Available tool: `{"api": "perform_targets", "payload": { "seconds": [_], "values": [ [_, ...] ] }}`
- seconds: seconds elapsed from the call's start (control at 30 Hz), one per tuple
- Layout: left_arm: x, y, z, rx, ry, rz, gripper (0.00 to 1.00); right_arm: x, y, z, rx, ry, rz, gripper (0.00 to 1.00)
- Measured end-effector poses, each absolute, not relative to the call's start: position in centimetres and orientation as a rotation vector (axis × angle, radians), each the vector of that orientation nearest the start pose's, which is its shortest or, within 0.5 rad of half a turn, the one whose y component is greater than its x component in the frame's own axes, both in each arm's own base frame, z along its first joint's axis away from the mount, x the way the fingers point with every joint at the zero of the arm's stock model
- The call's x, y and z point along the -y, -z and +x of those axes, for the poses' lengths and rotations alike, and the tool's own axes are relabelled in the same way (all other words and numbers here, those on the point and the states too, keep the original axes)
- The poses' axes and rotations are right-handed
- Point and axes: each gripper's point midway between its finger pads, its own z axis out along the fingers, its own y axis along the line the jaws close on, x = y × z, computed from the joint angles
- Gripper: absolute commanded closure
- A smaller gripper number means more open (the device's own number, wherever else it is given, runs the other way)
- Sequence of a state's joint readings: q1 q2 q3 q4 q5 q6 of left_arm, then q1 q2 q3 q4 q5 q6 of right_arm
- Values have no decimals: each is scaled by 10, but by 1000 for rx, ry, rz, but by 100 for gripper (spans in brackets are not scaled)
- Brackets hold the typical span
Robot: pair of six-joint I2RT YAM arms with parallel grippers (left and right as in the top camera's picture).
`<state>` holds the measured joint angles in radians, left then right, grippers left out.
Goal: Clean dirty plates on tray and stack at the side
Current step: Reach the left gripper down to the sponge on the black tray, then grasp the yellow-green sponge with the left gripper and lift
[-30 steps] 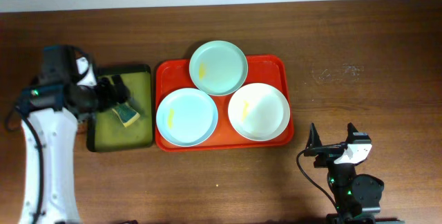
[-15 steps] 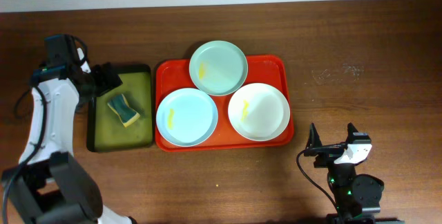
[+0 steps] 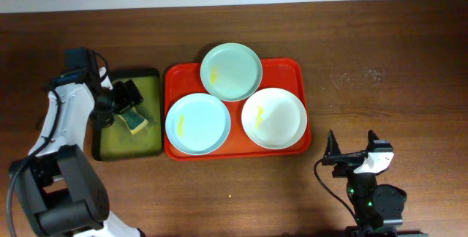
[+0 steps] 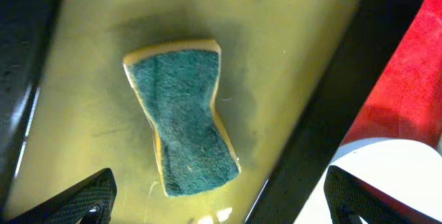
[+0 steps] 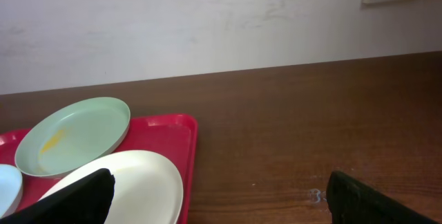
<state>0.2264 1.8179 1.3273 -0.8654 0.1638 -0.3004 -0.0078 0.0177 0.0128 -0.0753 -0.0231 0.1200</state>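
Observation:
On the red tray (image 3: 303, 69) lie three plates: mint green (image 3: 231, 71) at the back, pale blue (image 3: 197, 123) front left, cream white (image 3: 273, 118) front right. The mint and blue ones carry yellow smears. My left gripper (image 3: 124, 94) hangs open over the olive-green tray (image 3: 128, 145), just behind a green-and-yellow sponge (image 3: 134, 121). In the left wrist view the sponge (image 4: 183, 113) lies flat ahead of the open left gripper (image 4: 221, 203), untouched. My right gripper (image 3: 352, 145) stands open near the table's front, right of the red tray, holding nothing.
The olive-green tray's black rim (image 4: 324, 99) runs between the sponge and the red tray (image 4: 407, 86). In the right wrist view the cream plate (image 5: 138, 175) and mint plate (image 5: 72, 134) sit left of bare brown table (image 5: 311, 127); a white wall stands behind.
The left arm lowered its gripper over the olive tray beside the sponge. The right arm and plates have not moved.

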Motion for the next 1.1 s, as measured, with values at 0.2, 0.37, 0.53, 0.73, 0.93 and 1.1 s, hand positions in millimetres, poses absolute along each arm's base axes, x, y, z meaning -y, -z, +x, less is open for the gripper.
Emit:
{"api": "perform_targets", "payload": {
  "seconds": [0.2,0.37,0.53,0.73,0.93,1.1],
  "values": [
    [-57,-61,377,-2829,232,-725,5,-2,-157,246,-1650,-104,88,1],
    [-56,-53,376,-2831,226,-718,9,-2,-157,246,-1650,-104,88,1],
    [-62,-46,378,-2806,181,-731,10,-2,-157,246,-1650,-104,88,1],
    [-71,-11,374,-2846,101,-848,12,-2,-157,246,-1650,-104,88,1],
    [-75,-4,379,-2828,75,-872,99,-2,-157,246,-1650,-104,88,1],
    [-72,-2,380,-2831,93,-868,100,-2,-157,246,-1650,-104,88,1]
  ]
}}
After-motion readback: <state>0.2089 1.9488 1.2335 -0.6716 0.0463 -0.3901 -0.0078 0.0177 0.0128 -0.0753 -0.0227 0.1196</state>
